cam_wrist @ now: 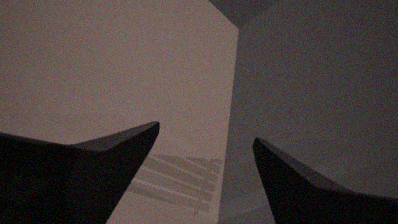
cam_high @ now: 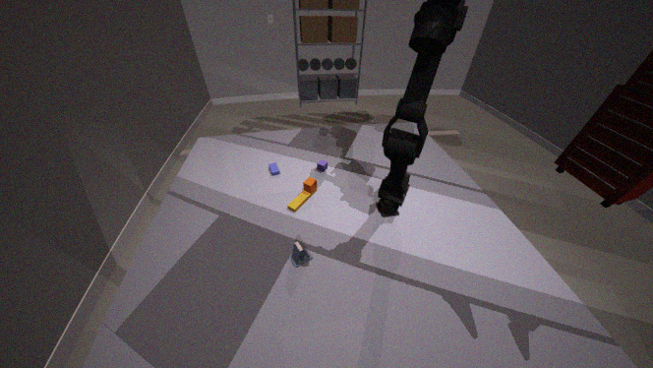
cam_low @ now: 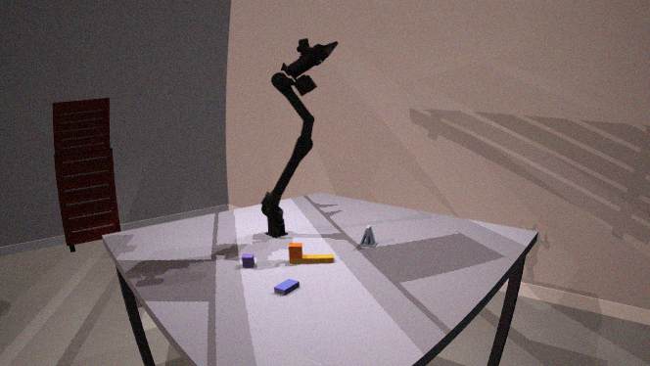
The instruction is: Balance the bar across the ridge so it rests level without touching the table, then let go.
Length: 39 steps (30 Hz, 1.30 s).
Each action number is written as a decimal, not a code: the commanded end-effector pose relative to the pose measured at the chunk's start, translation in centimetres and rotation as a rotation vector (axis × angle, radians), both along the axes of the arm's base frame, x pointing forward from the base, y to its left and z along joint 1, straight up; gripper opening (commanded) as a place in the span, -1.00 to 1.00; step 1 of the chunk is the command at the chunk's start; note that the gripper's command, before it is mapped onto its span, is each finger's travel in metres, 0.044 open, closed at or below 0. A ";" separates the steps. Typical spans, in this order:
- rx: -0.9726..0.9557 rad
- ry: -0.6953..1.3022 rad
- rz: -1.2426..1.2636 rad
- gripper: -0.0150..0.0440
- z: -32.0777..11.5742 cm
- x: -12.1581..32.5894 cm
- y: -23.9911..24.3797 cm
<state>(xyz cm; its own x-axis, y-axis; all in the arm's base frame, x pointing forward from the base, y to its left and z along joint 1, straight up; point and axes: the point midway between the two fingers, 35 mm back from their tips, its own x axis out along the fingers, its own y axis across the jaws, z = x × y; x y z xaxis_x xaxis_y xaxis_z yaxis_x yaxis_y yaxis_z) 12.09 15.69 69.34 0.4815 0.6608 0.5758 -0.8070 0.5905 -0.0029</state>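
A yellow bar (cam_high: pixel 298 202) (cam_low: pixel 320 259) lies flat on the table (cam_high: pixel 443 231) (cam_low: pixel 313 323). An orange block (cam_high: pixel 310 185) (cam_low: pixel 295 251) is at one end of it and stands taller; whether it sits on the bar or against it I cannot tell. The ridge, a small grey stand with a narrow pale top (cam_high: pixel 299 256) (cam_low: pixel 368 238), stands apart from the bar with nothing across it. My gripper (cam_low: pixel 336 45) (cam_wrist: pixel 206 134) is open and empty, high above the table and pointing away from the objects. It is outside the top view.
A small purple cube (cam_high: pixel 322 165) (cam_low: pixel 248 260) and a flat blue block (cam_high: pixel 273 169) (cam_low: pixel 287 287) lie on the table near the bar. The arm's base (cam_high: pixel 388 207) (cam_low: pixel 276 227) stands on the table. A red cabinet (cam_high: pixel 615 148) (cam_low: pixel 88 186) and a shelf rack are beyond the table.
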 end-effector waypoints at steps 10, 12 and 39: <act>0.214 -0.040 0.157 0.58 3.0 -4.3 -3.2; 0.236 -0.039 0.184 0.58 3.2 -4.9 -3.7; 0.916 -0.130 0.832 0.58 7.3 -13.2 -21.6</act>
